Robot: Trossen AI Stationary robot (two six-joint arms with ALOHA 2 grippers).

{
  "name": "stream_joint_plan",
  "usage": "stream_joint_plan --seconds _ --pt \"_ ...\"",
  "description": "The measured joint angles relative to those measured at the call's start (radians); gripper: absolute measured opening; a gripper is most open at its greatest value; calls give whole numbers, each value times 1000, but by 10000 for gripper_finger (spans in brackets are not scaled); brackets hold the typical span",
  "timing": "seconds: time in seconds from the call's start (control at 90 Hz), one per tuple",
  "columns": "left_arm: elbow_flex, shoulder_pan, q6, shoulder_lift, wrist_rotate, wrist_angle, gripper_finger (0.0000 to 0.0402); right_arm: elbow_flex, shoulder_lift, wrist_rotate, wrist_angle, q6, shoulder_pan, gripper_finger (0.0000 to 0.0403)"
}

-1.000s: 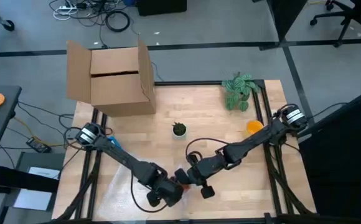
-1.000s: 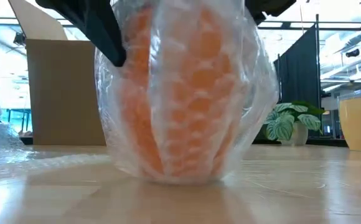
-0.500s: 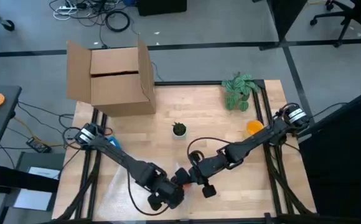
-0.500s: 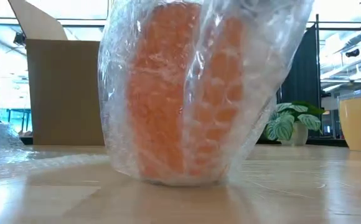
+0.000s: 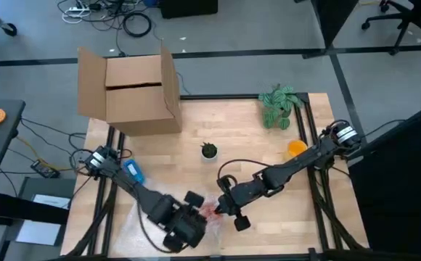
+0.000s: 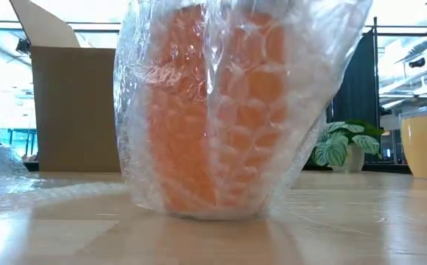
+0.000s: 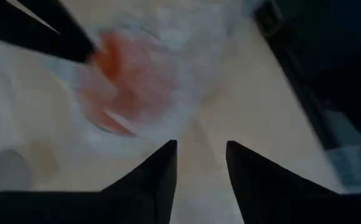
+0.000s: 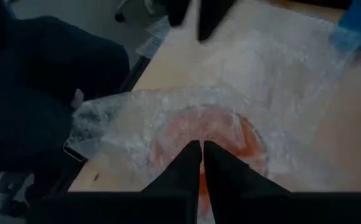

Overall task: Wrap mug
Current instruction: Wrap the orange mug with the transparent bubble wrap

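High view shows one cardboard box [image 5: 132, 90] at the table's [image 5: 239, 130] far left corner. Nearer than the box, one orange mug [image 5: 209, 211] in bubble wrap [image 6: 221, 110] stands at the front edge. Left gripper [image 5: 194, 217], fingers apart, holds nothing beside it. Right gripper [image 5: 218, 206], fingers together, pinches the wrap. Two plants [image 5: 279, 106] stand right of the box.

One wrapped mug [image 6: 213, 110], one box [image 5: 132, 90], two plants [image 5: 279, 106], one yellow bowl [image 5: 296, 148]
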Motion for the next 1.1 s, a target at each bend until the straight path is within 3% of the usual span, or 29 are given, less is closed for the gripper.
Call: stream_joint_plan --seconds 0.167,0.367,0.478,0.589,0.711,0.933,1.1 --pt "-21 -104 -133 1 -76 35 92 37 84 17 -35 6 -10 0" --pt "-160 -166 -224 1 -183 152 62 192 188 64 -228 8 -15 0" --pt "-267 -143 -217 1 -172 312 49 298 245 67 -347 1 -15 0" --pt "-370 -92 -131 -4 -77 536 40 404 303 61 -472 -6 -15 0" --pt "-468 -39 -76 -40 3 631 28 512 366 51 -619 -6 -15 0" --pt "-669 -14 -111 -132 -42 745 8 611 469 -1 -746 29 -17 0" --pt "-882 -43 -197 -180 -89 1075 1 621 500 -2 -757 34 -19 0"
